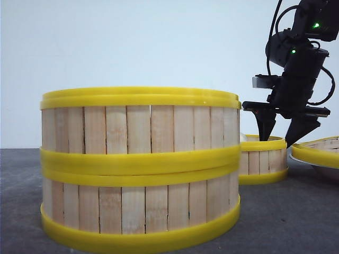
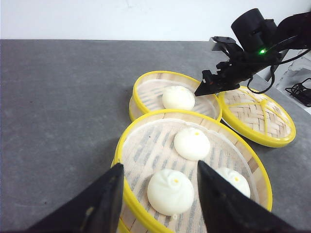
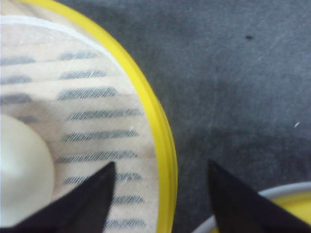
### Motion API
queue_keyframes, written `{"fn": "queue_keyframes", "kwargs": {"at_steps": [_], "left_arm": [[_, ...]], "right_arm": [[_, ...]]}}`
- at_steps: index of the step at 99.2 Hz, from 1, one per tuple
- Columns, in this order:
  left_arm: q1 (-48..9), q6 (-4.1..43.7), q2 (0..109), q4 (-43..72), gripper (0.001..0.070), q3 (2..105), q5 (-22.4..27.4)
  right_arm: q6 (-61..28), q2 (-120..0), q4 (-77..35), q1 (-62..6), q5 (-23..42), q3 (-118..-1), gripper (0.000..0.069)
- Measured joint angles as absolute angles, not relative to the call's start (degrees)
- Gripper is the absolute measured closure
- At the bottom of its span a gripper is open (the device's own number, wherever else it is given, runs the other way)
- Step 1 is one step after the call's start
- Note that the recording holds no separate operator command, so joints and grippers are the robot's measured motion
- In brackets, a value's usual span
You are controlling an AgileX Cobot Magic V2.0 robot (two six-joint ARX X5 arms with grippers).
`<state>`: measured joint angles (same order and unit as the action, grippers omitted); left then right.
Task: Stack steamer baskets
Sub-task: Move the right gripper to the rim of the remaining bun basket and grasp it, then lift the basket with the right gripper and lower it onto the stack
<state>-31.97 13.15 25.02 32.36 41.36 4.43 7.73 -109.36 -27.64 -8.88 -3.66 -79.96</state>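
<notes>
Two steamer baskets stand stacked [image 1: 140, 169] on the gray table [image 1: 286, 217] close to the front camera, the upper one seated squarely on the lower, their yellow rims meeting at mid-height. From the left wrist view, the top basket of the stack [image 2: 192, 167] is lined with white cloth and holds three white buns [image 2: 171, 191].

Behind and to the right of the stack, a third steamer basket [image 1: 263, 160] sits alone on the table, holding a single bun [image 2: 178, 97] on its cloth liner. Farther right, a woven lid with a yellow rim [image 2: 257, 115] rests tilted on a white plate [image 1: 326, 170], just beside the single basket.

The right gripper [image 1: 283, 127] hangs over the single basket with its black fingers spread apart, pointing down. The right wrist view shows them straddling the basket's yellow rim [image 3: 155, 121], one finger over the cloth liner inside and the other over the bare table outside; whether they touch the rim cannot be told.

The left gripper [image 2: 158, 194] is held back, away from the stack, its fingers apart and holding nothing.
</notes>
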Motion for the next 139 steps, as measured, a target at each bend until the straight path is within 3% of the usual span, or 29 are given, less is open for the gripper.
{"fn": "queue_keyframes", "kwargs": {"at_steps": [17,37,85,119,139], "left_arm": [[-31.97,13.15,24.69,34.41,0.0427,41.36,4.43],[-31.97,13.15,24.67,34.98,0.0427,41.36,4.43],[-31.97,13.15,24.67,35.44,0.0427,41.36,4.43],[-31.97,13.15,24.62,35.90,0.0427,41.36,4.45],[-31.97,13.15,24.62,37.08,0.0427,41.36,4.43]], "right_arm": [[7.73,-109.69,-27.31,-9.41,-2.66,-79.96,0.0590],[7.73,-109.69,-27.31,-9.43,-1.67,-79.96,0.0656],[11.05,-109.73,-26.89,-9.58,0.21,-80.71,0.0662],[11.94,-107.57,-35.09,-8.86,0.45,-94.13,0.0661],[9.82,-100.14,-39.64,-9.19,-1.87,-99.81,0.0661]]}}
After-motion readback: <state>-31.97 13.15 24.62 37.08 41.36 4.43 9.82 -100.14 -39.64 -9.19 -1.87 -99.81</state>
